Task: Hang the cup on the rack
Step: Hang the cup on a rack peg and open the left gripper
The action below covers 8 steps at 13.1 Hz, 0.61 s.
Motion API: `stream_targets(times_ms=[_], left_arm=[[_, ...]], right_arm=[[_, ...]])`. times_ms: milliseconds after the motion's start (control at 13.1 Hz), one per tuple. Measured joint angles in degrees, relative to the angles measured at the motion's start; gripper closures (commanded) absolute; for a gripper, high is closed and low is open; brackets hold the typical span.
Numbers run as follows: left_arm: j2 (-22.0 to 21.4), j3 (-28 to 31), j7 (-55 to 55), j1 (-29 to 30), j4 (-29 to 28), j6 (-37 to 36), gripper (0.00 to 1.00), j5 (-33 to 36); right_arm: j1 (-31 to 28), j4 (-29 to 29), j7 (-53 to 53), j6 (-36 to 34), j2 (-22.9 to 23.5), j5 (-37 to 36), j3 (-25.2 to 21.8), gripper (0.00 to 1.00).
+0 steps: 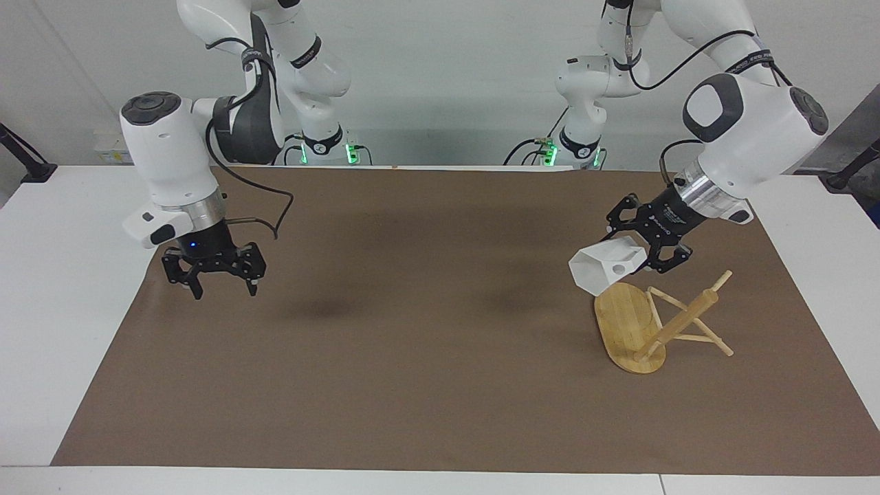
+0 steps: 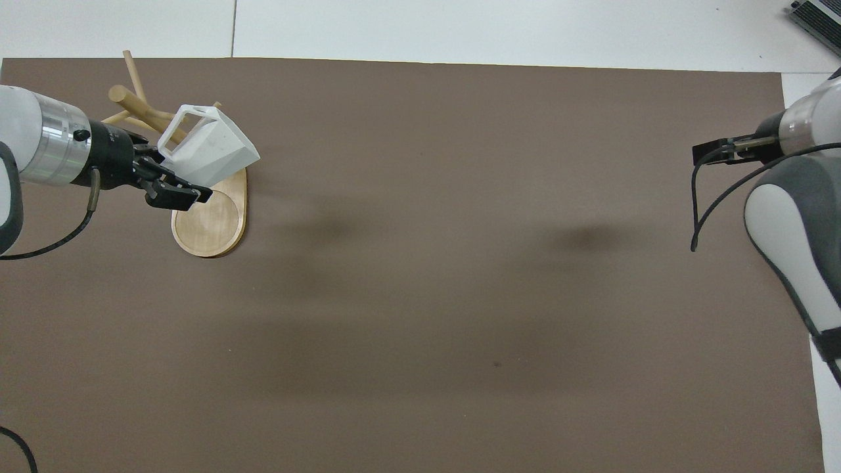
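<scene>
Two arms are over my bench (image 1: pixel 82 309), which carries a brown paper mat (image 1: pixel 426 344). Going across the facing view from its left edge, I first meet the right tool (image 1: pixel 214 280), pointing straight down over the mat's edge at the right arm's end of the bench. Its black fingers (image 1: pixel 193 283) are spread apart with nothing between them, and it hangs clear of the surface. In the overhead view its dark tip (image 2: pixel 713 152), wrist and part of the arm show at the frame's edge.

Across the bare middle of the mat, toward the left arm's end, I see the left tool (image 1: pixel 650 249) angled down. It is clenched on the body of the small matte white faceted cup (image 1: pixel 605 268). That cup is tipped on its side in the air, its rim turned away from the tool, directly over the oval base of the light bamboo mug rack (image 1: pixel 629 323).

I see the rack standing upright on the mat, its base lying flat while the thick central post and thin pegs rise above it. From overhead, the cup (image 2: pixel 210 146) covers part of the rack's (image 2: pixel 210 220) base, with the left tool (image 2: pixel 167 177) just beside it. I cannot tell whether cup and rack touch.
</scene>
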Motion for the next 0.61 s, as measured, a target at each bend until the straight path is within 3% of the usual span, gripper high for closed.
stream_targets(times_ms=[305, 534, 610], left_arm=[[-0.3, -0.4, -7.7, -0.2, -2.4, 6.1, 1.0, 2.3], [-0.6, -0.5, -12.0, -0.2, -2.7, 8.0, 1.0, 3.5], [-0.6, -0.4, -12.5, -0.1, -2.7, 8.4, 0.85, 3.6]], right_arm=[[0.1, 8.9, 4.1, -14.1, -1.1, 0.0, 0.3, 0.0], [0.2, 12.3, 6.3, -20.9, -1.7, 0.0, 0.4, 0.0], [0.2, 12.6, 6.4, -22.3, -2.3, 0.0, 0.4, 0.0]])
